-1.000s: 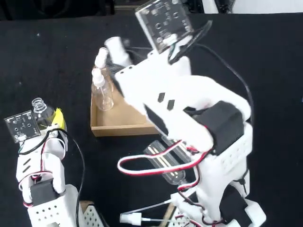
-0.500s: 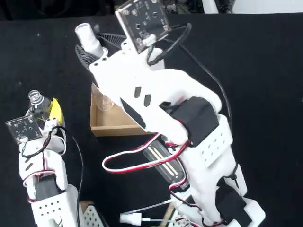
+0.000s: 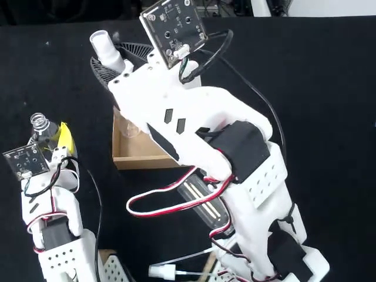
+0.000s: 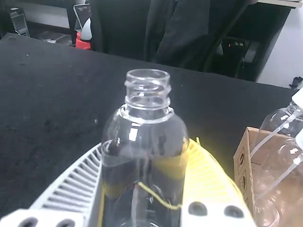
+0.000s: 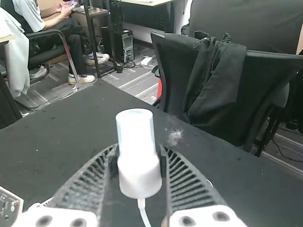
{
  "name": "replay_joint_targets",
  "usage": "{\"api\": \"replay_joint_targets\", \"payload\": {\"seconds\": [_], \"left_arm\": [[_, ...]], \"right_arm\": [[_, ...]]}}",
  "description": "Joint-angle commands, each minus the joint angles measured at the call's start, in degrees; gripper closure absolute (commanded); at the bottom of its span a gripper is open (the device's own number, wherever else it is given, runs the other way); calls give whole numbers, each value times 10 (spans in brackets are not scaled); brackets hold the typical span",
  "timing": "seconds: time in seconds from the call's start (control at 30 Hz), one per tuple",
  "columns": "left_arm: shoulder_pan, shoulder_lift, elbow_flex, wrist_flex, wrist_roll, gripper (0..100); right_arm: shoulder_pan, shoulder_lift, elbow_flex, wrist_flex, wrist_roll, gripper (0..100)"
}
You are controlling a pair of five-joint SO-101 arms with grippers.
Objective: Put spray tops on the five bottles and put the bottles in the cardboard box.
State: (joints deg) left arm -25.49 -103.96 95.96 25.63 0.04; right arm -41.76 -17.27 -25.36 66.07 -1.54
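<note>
While left tool (image 4: 147, 151) grips bottle (image 4: 147, 109), right tool (image 5: 138, 152) clasps spray top (image 5: 135, 128)

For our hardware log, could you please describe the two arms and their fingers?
The left arm and right arm are white plastic with black motors, red-and-white cables and square wrist boards. The left fingers are one ribbed white, one yellow; the right fingers are ribbed black.

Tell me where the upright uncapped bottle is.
The bottle stands in the left gripper at the high view's left, apart from the cardboard box to its right.
</note>
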Motion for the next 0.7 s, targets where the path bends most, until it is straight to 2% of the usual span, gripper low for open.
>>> {"api": "replay_joint_targets", "payload": {"seconds": [0.0,0.2,0.47,0.67], "left_arm": [[-4,-7,11,-14,4,953],[-3,-7,8,-18,4,953],[-3,-7,15,-19,3,952],[-3,-7,15,-60,4,953]], "right_arm": [[-7,-44,5,-18,-4,987],[-7,-80,59,-56,-4,987],[-4,-102,178,-199,1,987],[-4,-127,201,-218,-1,987]]}}
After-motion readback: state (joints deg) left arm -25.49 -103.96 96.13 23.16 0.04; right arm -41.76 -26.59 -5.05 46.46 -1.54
